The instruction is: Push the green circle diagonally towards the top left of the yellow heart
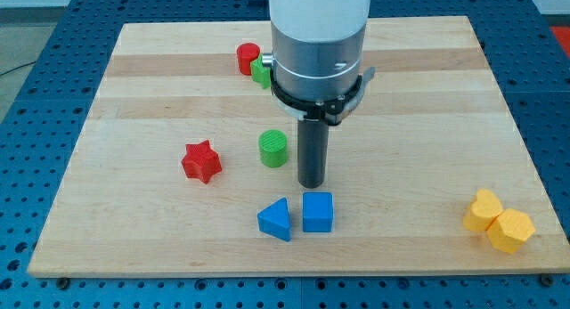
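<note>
The green circle (273, 149) stands near the middle of the wooden board (134, 95). My tip (310, 183) rests on the board just to the view's right of it and slightly lower, a small gap between them. The yellow heart (484, 210) lies at the view's bottom right, touching a yellow hexagon (511, 231) on its lower right. The green circle is far to the view's left of the heart and a little higher.
A red star (201, 161) lies left of the green circle. A blue triangle (276, 220) and a blue cube (317, 212) sit just below my tip. A red circle (248, 58) and another green block (260, 72), partly hidden by the arm, are at the top.
</note>
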